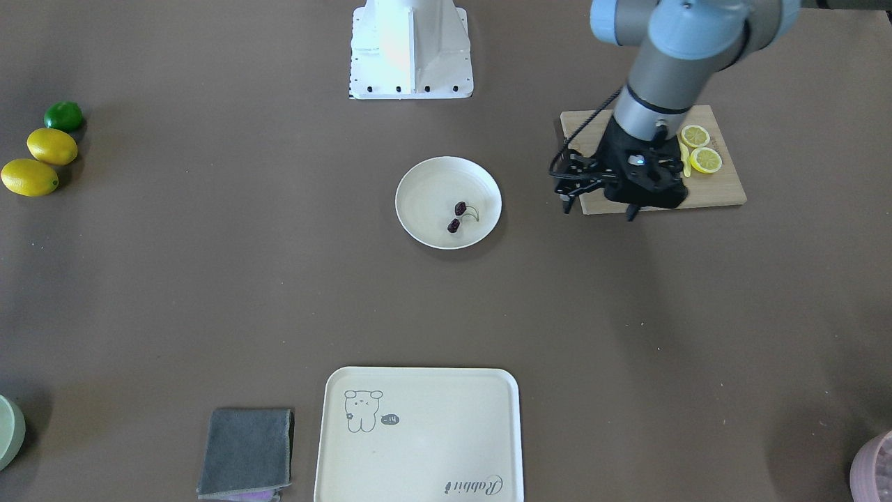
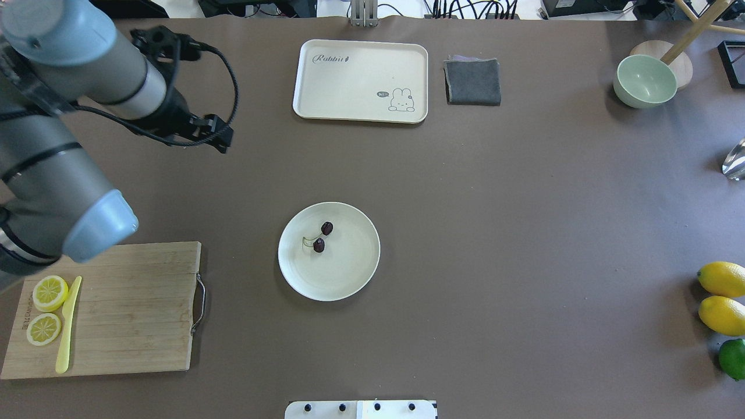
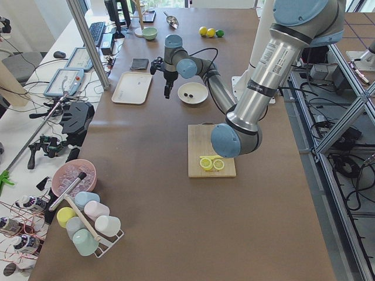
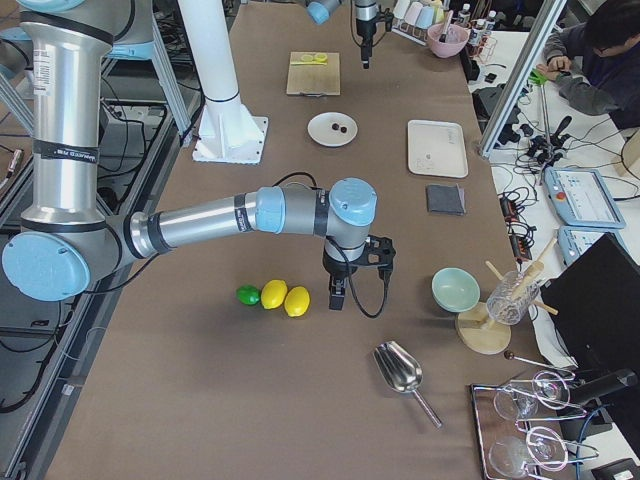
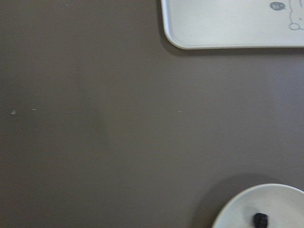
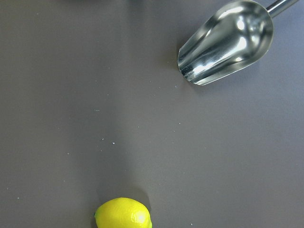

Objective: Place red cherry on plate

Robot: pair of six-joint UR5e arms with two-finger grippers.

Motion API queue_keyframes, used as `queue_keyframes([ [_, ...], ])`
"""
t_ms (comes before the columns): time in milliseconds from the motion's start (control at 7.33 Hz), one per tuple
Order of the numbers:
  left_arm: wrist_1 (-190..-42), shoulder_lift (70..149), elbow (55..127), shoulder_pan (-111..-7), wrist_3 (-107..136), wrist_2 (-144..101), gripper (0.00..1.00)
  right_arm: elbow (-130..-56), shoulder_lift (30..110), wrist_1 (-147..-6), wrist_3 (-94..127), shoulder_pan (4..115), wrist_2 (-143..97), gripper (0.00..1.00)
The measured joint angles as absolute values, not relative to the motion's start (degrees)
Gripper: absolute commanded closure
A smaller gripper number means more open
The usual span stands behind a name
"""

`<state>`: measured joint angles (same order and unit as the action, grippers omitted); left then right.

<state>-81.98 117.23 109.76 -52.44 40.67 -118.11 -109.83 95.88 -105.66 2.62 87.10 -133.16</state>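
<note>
The red cherry (image 1: 457, 216), two small dark fruits joined by thin green stems, lies inside the round cream plate (image 1: 418, 188) at the table's middle. The overhead view shows the cherry (image 2: 323, 237) left of centre on the plate (image 2: 349, 267). My left gripper (image 1: 599, 211) hangs open and empty above the table, off to the plate's side near the cutting board. Only the plate's rim (image 5: 280, 194), one cherry (image 5: 260, 219) and part of the cream tray show in the left wrist view. My right gripper (image 4: 338, 290) shows only in the exterior right view, far from the plate beside the lemons. Whether it is open or shut I cannot tell.
A wooden cutting board (image 2: 134, 308) carries lemon slices (image 2: 49, 293) and a yellow knife (image 2: 68, 323). At the far side lie a cream tray (image 2: 361, 81) and a grey cloth (image 2: 472, 81). Lemons (image 2: 722, 297), a lime (image 2: 732, 358), a green bowl (image 2: 645, 81) and a metal scoop (image 6: 223, 42) lie at the right end.
</note>
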Motion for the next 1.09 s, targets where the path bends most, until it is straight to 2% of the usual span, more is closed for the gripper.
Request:
queue_keyframes([
  [273,-78.13,109.14,110.10,-65.04,19.04,-123.06,0.02,-108.58,95.95,-105.65,2.53,87.10,-133.16,0.00],
  [545,-78.33,100.26,109.49,-73.91,7.51,-125.81,0.02,-108.07,95.93,-105.65,2.56,87.10,-133.12,0.00],
  [1091,-79.30,93.92,102.87,-89.42,-7.38,-128.93,0.02,-107.79,95.97,-105.71,2.56,87.10,-133.08,0.00],
])
